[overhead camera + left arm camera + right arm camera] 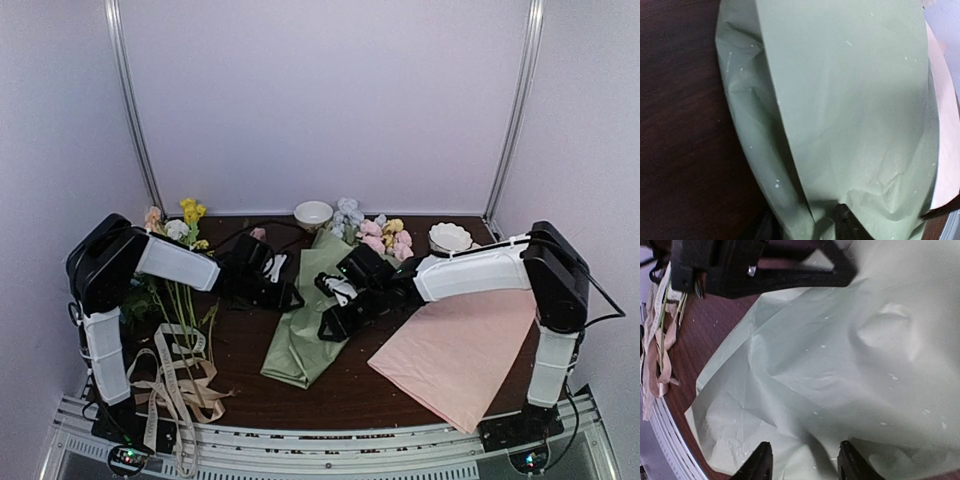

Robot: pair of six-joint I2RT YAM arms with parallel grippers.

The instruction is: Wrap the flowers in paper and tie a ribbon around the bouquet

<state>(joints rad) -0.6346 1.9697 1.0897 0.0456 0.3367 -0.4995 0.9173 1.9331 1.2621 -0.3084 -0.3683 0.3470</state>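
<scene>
Two bowls (313, 213), one bouquet (305, 340), perhaps two ribbons (175, 385).

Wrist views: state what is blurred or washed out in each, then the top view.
Left wrist view: the paper fills the frame, too close and soft, the table dark beside it. Right wrist view: paper bleached pale at upper right, creases crisper lower left. Top view: even light, fairly sharp.

My left arm (175, 265) and right arm (470, 272) both reach inward, wrists low. My right gripper (805, 462) has its jaws apart; so does my left gripper (286, 292).
</scene>
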